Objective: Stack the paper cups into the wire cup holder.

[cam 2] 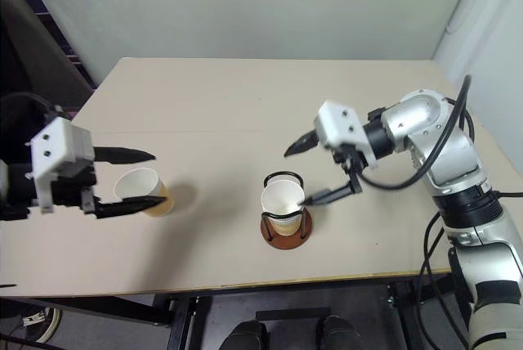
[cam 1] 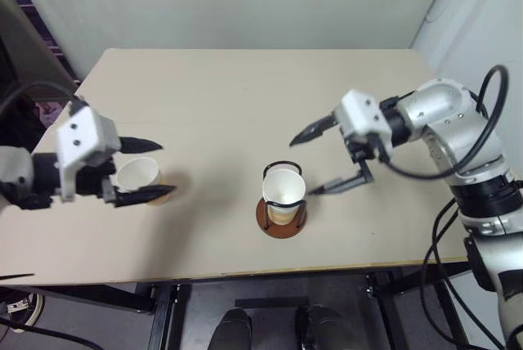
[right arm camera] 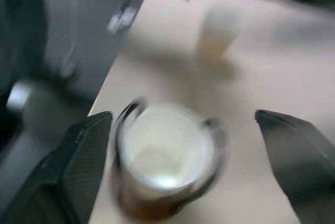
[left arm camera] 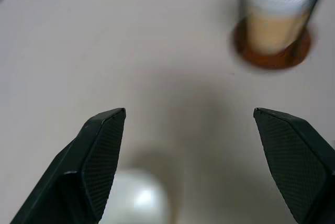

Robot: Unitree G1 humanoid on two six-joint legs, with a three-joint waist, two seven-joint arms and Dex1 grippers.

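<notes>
I have the right gripper (cam 1: 315, 162) hanging just above and beside the holder (cam 1: 282, 217), its fingers spread wide with nothing between them; one fingertip sits close to the rim of the stacked cup (cam 1: 283, 187), the other points off over bare table. That reads to me as a release pose: the cup stands inside the wire loops, seated on the reddish base, and the jaws are parted wide enough to come away without snagging the wires. How many cups are nested there I can't tell. My left gripper (cam 1: 151, 171) is also wide open, and the loose cup (cam 1: 139, 177) stands upright on the table (cam 1: 229, 96) below its two fingers, not yet pinched, well apart from the holder. I judge the next job is closing on that cup and carrying it across.
</notes>
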